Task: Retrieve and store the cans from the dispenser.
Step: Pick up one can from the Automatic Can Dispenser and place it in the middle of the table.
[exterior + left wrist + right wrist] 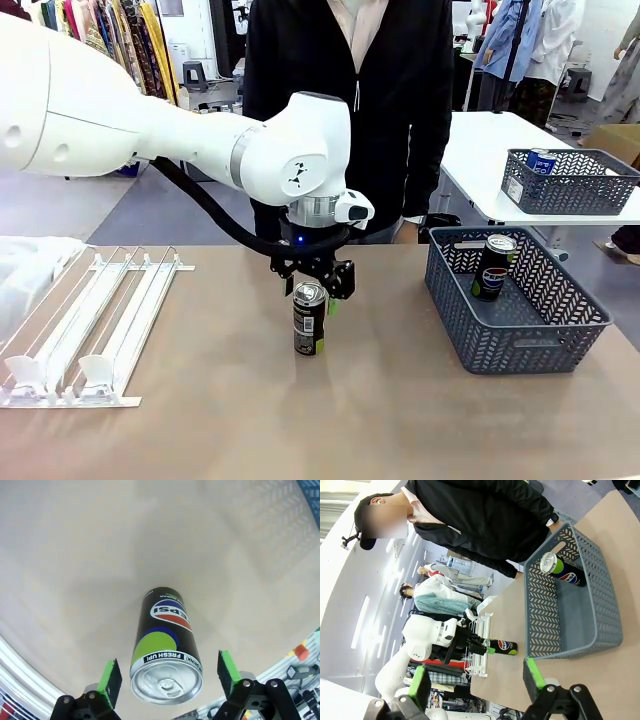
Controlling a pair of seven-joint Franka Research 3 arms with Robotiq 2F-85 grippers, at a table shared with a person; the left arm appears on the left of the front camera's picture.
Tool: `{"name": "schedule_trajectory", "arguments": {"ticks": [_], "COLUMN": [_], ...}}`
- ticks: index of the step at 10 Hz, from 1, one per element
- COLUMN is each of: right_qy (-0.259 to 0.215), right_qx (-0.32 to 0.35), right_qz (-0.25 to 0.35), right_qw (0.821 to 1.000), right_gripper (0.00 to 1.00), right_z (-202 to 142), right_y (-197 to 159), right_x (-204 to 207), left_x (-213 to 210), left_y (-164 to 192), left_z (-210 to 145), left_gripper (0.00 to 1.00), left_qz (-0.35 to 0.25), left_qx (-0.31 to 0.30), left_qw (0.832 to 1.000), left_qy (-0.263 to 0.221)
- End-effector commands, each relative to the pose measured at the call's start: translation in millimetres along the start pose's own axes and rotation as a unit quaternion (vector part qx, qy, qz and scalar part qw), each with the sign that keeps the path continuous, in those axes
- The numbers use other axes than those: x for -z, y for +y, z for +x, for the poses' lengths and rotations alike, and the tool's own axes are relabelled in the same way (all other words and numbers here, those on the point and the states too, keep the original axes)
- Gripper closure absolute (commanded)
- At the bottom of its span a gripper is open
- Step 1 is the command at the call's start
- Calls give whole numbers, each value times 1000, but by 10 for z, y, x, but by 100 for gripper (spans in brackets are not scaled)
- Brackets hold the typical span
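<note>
Across the brown surface, a person in a black jacket stands at the far side while the robot's white left arm reaches to the middle. Left of it lies the flat white rack, its lanes bare. To the right sits a dark grey mesh basket with one black Pepsi can leaning inside. Another grey basket rests on a white table behind. At centre, the left gripper hangs over a second black Pepsi can, upright on the surface, jaws apart on either side of its top without touching. The right gripper also has its jaws spread wide, holding nothing.
</note>
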State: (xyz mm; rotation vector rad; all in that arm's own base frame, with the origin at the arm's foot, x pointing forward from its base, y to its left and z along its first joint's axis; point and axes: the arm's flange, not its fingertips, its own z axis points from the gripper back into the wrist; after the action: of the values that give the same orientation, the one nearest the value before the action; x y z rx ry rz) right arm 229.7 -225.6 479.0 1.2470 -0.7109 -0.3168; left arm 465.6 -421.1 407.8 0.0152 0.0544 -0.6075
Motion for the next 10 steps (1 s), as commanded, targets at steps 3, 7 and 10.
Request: {"name": "schedule_trajectory", "arguments": {"ticks": [3,7,10], "right_qy": [-10,-10,-10], "right_qx": [-8,-8,-8], "right_qz": [13,13,13], "right_qw": [1000,1000,1000], "right_gripper": [0,0,0], "right_z": [21,21,21], "right_y": [10,10,10], "right_x": [25,25,25], "left_x": [-586,-1433,-1430], "left_y": [242,1154,2348], "left_z": [-395,-1551,-2752], "left_gripper": [0,0,0], "left_qz": [-36,-169,-322], "left_qx": [-30,-51,-190], "left_qw": [997,978,899], "left_qy": [-67,-111,-229]}}
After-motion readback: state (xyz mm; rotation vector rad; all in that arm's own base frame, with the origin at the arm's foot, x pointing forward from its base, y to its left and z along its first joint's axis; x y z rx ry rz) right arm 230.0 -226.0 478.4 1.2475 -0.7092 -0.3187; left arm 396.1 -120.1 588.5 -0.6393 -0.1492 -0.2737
